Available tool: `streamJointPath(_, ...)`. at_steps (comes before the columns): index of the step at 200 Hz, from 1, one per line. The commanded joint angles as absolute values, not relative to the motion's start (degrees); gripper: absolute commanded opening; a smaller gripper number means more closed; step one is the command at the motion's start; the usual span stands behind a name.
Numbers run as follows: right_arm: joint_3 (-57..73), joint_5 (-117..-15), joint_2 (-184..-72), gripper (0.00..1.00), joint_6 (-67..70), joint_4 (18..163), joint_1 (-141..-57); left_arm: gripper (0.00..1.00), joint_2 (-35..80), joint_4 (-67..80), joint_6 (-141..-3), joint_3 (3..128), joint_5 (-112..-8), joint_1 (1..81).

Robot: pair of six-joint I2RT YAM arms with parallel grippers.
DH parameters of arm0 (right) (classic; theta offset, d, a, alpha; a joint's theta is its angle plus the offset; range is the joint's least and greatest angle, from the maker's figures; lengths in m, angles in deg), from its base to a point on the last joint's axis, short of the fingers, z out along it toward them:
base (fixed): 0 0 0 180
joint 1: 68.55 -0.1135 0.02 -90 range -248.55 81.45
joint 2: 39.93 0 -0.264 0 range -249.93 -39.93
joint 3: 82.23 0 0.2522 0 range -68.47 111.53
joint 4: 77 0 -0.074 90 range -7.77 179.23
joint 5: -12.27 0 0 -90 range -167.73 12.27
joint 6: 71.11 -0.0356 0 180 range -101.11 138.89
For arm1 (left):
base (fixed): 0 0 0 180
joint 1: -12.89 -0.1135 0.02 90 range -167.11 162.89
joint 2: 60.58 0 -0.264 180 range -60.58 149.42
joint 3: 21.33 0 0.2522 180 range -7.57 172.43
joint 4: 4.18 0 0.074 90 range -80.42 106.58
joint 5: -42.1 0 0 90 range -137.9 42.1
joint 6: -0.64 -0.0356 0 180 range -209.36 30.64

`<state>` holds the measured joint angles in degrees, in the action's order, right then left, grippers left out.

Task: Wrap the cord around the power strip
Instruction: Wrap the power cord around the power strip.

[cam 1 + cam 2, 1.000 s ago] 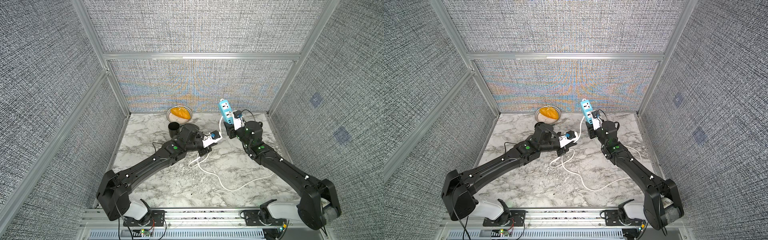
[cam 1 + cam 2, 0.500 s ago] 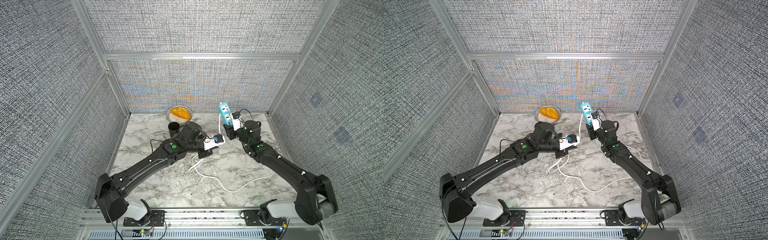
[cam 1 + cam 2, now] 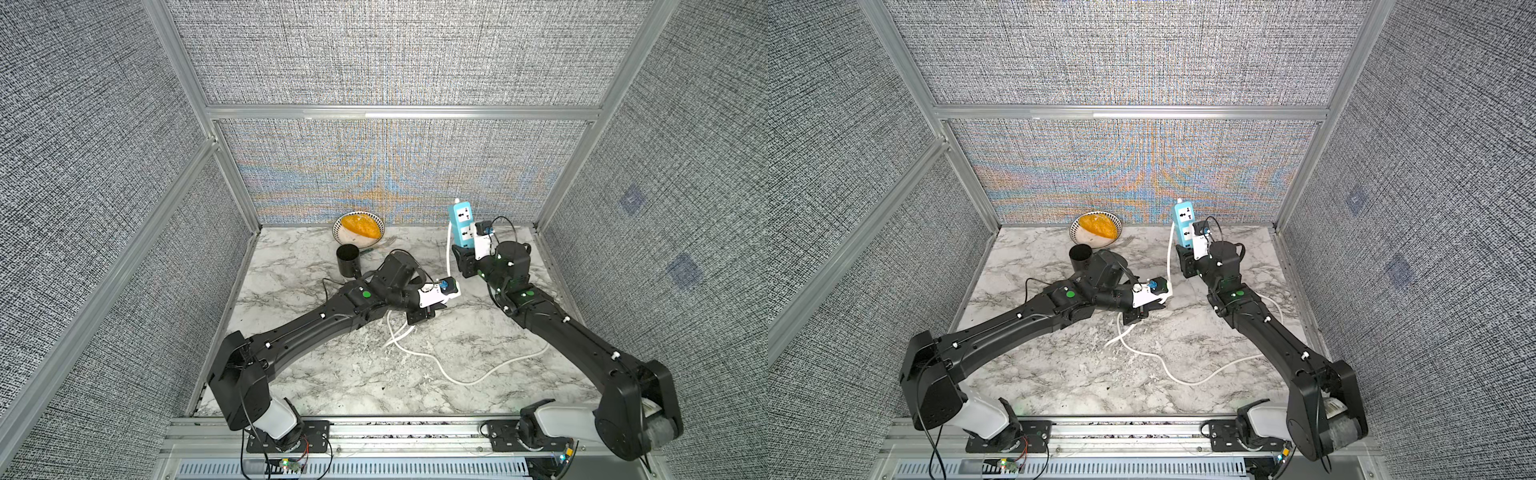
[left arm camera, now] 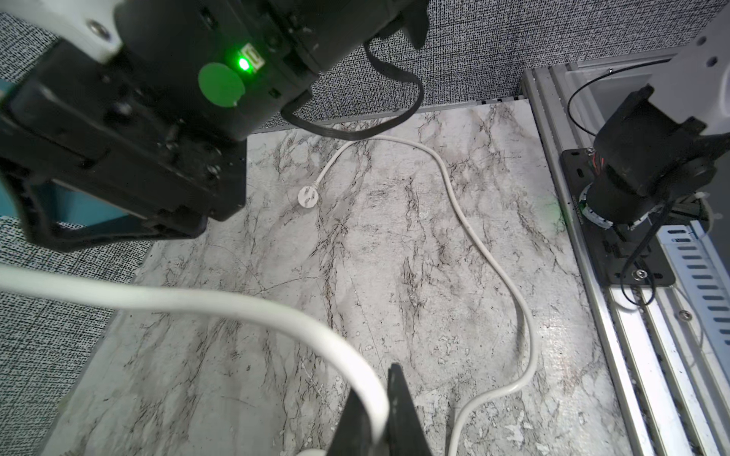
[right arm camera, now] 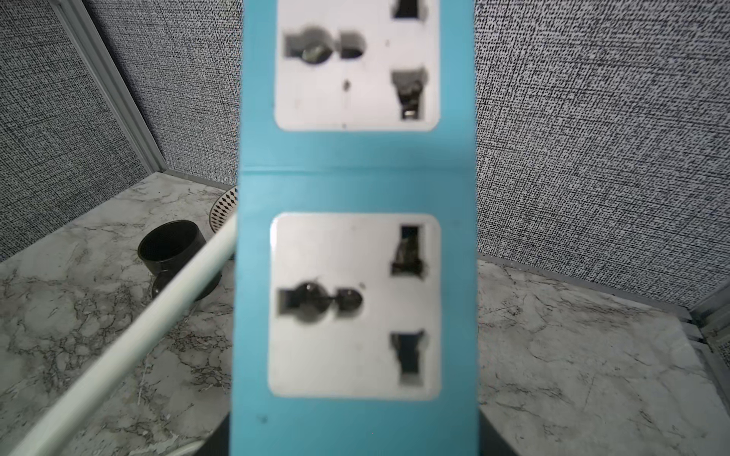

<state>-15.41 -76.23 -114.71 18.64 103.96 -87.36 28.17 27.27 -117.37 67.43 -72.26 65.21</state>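
Observation:
The light-blue power strip [image 3: 460, 222] [image 3: 1185, 224] stands upright at the back right, socket faces toward the right wrist camera. My right gripper [image 3: 462, 251] [image 3: 1186, 254] is shut on its lower end. In the right wrist view the power strip [image 5: 355, 177] fills the middle. The white cord [image 3: 449, 253] [image 3: 1169, 253] drops from the strip's top to my left gripper [image 3: 446, 301] [image 3: 1160, 300], which is shut on it. Beyond the left gripper [image 4: 381, 418] the cord [image 4: 493, 256] loops over the marble to its plug [image 4: 307, 196], lying flat under the right arm.
A patterned bowl with orange food [image 3: 359, 226] sits at the back wall, and a black cup [image 3: 348, 259] stands just in front of it, beside my left forearm. Grey fabric walls close in three sides. The aluminium rail [image 3: 374, 428] runs along the front.
My left gripper has carried the cord a little to the right and toward the front. The strip in my right gripper has shifted slightly right and stays upright.

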Motion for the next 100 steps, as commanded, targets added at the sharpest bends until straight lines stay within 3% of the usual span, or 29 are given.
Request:
streamJointPath(1, -15.2, -79.5, -113.4, 0.0, 17.7, 105.9, -87.2, 0.0, 29.6, 32.3, -118.4, 69.4, -75.0, 65.5)
streamJointPath(100, -11.7, -81.6, -115.9, 0.0, 29.5, 90.8, -88.1, 0.01, 31.3, 46.0, -125.2, 80.1, -72.1, 65.6)
